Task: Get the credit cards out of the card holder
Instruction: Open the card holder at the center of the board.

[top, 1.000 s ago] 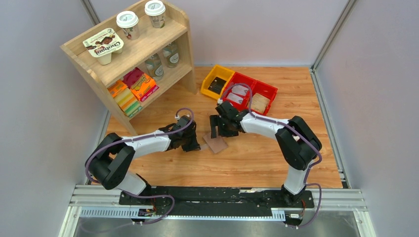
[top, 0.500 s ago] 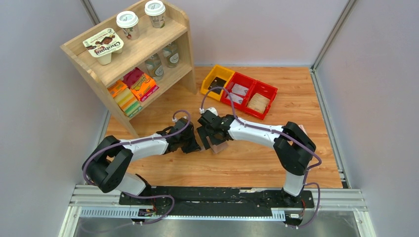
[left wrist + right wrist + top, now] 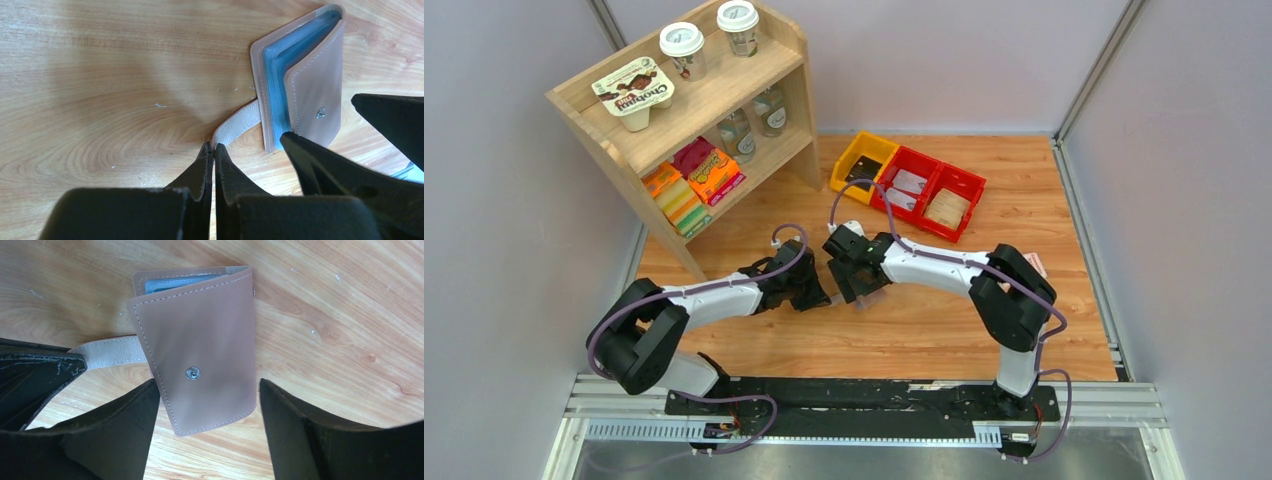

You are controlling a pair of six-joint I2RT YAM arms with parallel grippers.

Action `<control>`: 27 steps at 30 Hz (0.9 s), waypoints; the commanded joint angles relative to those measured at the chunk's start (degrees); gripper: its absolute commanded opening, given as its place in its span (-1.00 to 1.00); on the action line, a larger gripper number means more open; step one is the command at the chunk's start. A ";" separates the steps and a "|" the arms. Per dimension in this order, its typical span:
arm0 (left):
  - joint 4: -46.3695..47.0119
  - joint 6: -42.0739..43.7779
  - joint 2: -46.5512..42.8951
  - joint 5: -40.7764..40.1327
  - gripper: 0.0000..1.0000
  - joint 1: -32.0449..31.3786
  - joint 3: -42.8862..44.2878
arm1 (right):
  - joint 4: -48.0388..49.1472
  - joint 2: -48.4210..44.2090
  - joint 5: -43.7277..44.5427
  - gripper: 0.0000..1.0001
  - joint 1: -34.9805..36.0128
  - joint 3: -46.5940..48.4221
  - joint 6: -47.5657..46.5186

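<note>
Near mid-table (image 3: 944, 330), between the two grippers: tan holder (image 3: 200, 325), lying flat, partly open, top flap raised at a slant off the bottom one. Between the flaps, a stack of blue sleeves (image 3: 277, 75); cards inside not made out. On the top flap, a small metal snap (image 3: 192, 372). From the holder's side, a pale elastic strap (image 3: 237, 122) flat on the wood, reaching to the left gripper (image 3: 213, 150). Left jaws pressed together, pinching the strap's end. Right gripper (image 3: 209, 387) low over the holder, jaws wide, one finger (image 3: 125, 430) at each side edge of the top flap near the snap; touching it or not, cannot tell. From above, holder almost hidden under the right gripper. Well beyond, toward the table's far edge, a yellow bin (image 3: 876, 142) and red bins (image 3: 944, 166) side by side: a black card (image 3: 861, 172) in the yellow, a pale card (image 3: 909, 182) and a brownish card (image 3: 946, 208) in the red. At far left, a wooden shelf (image 3: 714, 88) with cups, jars and boxes.
</note>
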 commanded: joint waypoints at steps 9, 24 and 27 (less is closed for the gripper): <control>-1.74 1.30 -1.14 0.66 -1.00 1.21 0.02 | 3.40 -7.93 -19.69 -0.28 -14.76 -2.71 2.87; -3.93 4.02 0.70 2.07 -1.00 2.18 1.86 | 11.84 -4.77 -30.07 -0.63 -23.03 -12.29 2.52; -4.90 4.90 0.71 1.98 -1.00 2.27 2.56 | 12.46 -3.10 -30.16 -0.62 -23.82 -13.09 2.96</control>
